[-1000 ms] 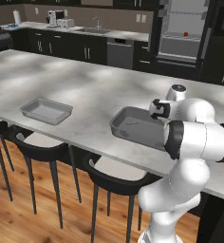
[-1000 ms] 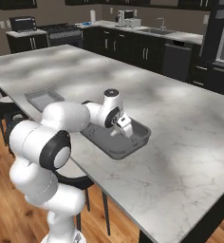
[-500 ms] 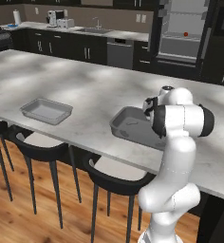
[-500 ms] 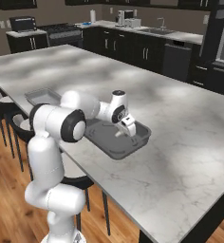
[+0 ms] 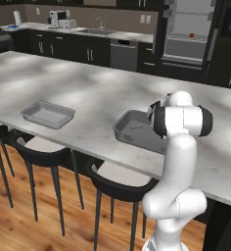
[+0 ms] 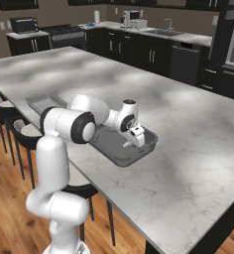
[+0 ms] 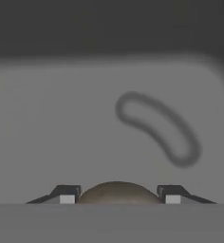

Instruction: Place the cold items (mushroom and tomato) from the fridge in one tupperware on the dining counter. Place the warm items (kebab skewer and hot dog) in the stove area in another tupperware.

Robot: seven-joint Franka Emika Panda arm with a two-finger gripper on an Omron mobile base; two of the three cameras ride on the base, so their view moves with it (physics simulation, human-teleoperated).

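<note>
My gripper [image 7: 117, 197] is shut on a brown mushroom [image 7: 116, 191], whose rounded cap bulges between the two fingertips [image 7: 66, 194]. It is held low inside a dark grey tupperware [image 6: 114, 151] at the near edge of the dining counter, close above the tray's floor [image 7: 76, 133]. From the right base view the gripper [image 6: 131, 144] points down into the tray's right end. The same tupperware [image 5: 129, 131] lies just left of my arm in the left base view. A red tomato [image 5: 191, 35] sits on a shelf in the open fridge at the back.
A second, lighter tupperware [image 5: 47, 114] lies further left on the marble counter [image 5: 88, 93]; it also shows as the tupperware [image 6: 43, 101] behind my arm. Black stools [image 5: 122, 184] stand under the counter's near edge. The stove [image 6: 64, 31] is against the back wall.
My arm's upper links have swung from a low sideways bend to stand upright over the tray. The hand stays low in the tupperware with the mushroom still gripped.
</note>
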